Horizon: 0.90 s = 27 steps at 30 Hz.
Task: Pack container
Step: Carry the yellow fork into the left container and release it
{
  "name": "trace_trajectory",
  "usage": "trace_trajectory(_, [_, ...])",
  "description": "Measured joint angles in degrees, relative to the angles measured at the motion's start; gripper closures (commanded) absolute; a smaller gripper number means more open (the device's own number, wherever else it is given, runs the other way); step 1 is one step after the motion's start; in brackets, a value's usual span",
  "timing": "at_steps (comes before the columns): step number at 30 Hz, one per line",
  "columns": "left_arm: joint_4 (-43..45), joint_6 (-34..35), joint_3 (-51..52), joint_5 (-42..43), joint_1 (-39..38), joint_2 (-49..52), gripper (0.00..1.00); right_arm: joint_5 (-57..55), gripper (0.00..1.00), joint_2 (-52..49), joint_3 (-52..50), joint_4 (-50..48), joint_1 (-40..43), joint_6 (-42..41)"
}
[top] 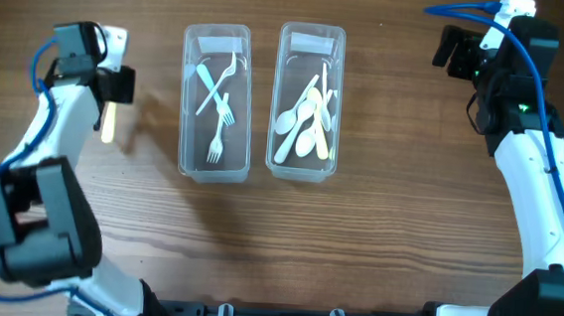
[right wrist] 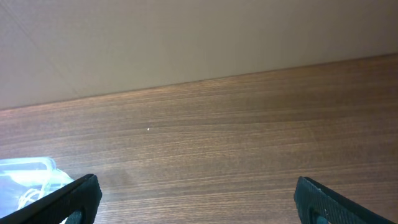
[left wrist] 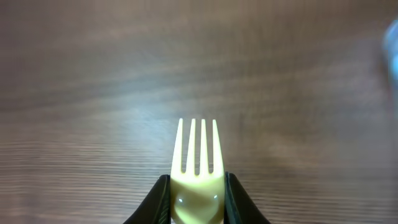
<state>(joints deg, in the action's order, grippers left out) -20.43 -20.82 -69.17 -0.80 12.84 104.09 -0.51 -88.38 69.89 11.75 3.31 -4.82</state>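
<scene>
Clamping a fork [left wrist: 198,149], L gripper [left wrist: 197,190] sits left of fork bin [top: 185,91]; R gripper [right wrist: 198,196] far right, jaws apart.

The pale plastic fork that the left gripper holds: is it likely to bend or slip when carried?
Probably light and fairly stiff: the pale yellow plastic fork looks thin, yet its tines stand straight. Its glossy surface might slip or pivot, since the left gripper clamps only its neck.
</scene>
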Motion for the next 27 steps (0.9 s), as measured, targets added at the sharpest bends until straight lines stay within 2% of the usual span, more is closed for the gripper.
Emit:
trace_trajectory(6, [-1.84,6.14,0.0,1.38,-1.88,-7.13,0.96,-0.02,0.0,0.0,0.0,0.0,0.0,0.0])
trace_trajectory(12, [-2.47,11.43,0.0,6.36,-9.55,-11.23,0.96,0.0,0.0,0.0,0.0,0.0,0.0,0.0])
trace_trajectory(21, [-4.24,24.72,0.0,10.36,-19.56,-14.16,0.96,-0.02,0.0,0.0,0.0,0.0,0.0,0.0])
trace_trajectory(22, [-4.63,25.94,0.0,10.49,-20.24,-14.16,0.85,0.0,0.0,0.0,0.0,0.0,0.0,0.0])
trace_trajectory(23, [-5.09,26.84,0.0,10.58,-20.76,-14.16,0.33,0.0,0.0,0.0,0.0,0.0,0.0,-0.02])
trace_trajectory(24, [-5.51,27.65,0.0,10.62,-21.18,-14.16,0.0,0.0,0.0,0.0,0.0,0.0,0.0,0.0])
trace_trajectory(27, [-6.08,29.05,0.0,10.8,-21.88,-14.16,0.0,-0.02,0.0,0.0,0.0,0.0,0.0,0.0])
